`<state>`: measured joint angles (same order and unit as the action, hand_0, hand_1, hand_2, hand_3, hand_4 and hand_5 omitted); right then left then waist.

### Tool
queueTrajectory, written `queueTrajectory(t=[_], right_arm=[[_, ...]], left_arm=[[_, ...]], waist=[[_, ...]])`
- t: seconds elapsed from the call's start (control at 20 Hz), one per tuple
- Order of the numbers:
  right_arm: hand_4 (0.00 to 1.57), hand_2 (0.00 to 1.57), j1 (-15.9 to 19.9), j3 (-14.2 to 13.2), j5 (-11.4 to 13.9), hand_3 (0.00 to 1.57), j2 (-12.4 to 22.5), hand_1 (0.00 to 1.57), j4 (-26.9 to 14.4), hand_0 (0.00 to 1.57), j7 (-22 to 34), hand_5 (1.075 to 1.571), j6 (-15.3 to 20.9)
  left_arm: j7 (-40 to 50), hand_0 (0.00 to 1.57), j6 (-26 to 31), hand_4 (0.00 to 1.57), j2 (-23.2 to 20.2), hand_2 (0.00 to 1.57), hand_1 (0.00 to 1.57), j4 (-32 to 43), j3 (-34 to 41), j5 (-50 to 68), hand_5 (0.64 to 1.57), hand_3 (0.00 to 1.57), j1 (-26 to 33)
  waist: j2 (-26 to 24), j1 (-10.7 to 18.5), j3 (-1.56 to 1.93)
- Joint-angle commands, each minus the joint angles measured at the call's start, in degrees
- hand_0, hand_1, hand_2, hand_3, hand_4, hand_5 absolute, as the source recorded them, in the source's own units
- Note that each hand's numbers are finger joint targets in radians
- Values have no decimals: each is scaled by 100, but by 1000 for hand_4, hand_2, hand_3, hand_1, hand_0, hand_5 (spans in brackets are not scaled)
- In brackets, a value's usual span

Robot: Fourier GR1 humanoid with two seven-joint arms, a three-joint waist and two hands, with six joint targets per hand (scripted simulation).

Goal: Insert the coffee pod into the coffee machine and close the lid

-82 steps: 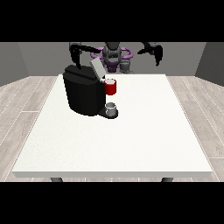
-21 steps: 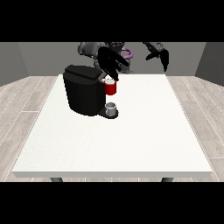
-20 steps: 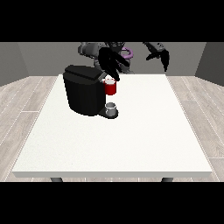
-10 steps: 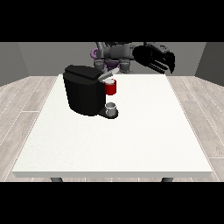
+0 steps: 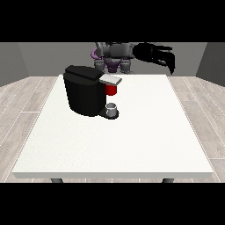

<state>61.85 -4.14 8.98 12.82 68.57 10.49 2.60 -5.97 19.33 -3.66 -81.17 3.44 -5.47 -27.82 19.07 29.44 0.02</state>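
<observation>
Coffee machine (image 5: 86,91) as landmark: boxy, matte black, standing left of centre on smooth white table (image 5: 132,145). Just right of its body, flat grey lid (image 5: 110,79) over a glossy red thing at the machine (image 5: 111,89); below that, small round grey thing (image 5: 112,108) on the base, not identifiable as the pod. Far right and above, black hand at the view's right (image 5: 163,56), finger state impossible to tell.

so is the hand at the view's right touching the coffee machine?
Apart. In the front view that hand hangs above the table's far edge, with bare table between it and the coffee machine.
</observation>
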Motion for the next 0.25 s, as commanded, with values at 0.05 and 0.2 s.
queueTrajectory(t=[0.05,0.2], right_arm=[[181,0,-342,343,-31,0,-687,0,-6,0,-670,1571,100],[259,0,-1013,832,4,0,-1169,0,250,0,-744,1571,-9]], left_arm=[[31,0,-67,248,8,0,0,14,82,49,1571,0,360],[-313,0,-251,266,-43,0,0,295,279,-30,1571,0,861]], waist=[[-380,-396,-3],[-821,-1012,-4]])
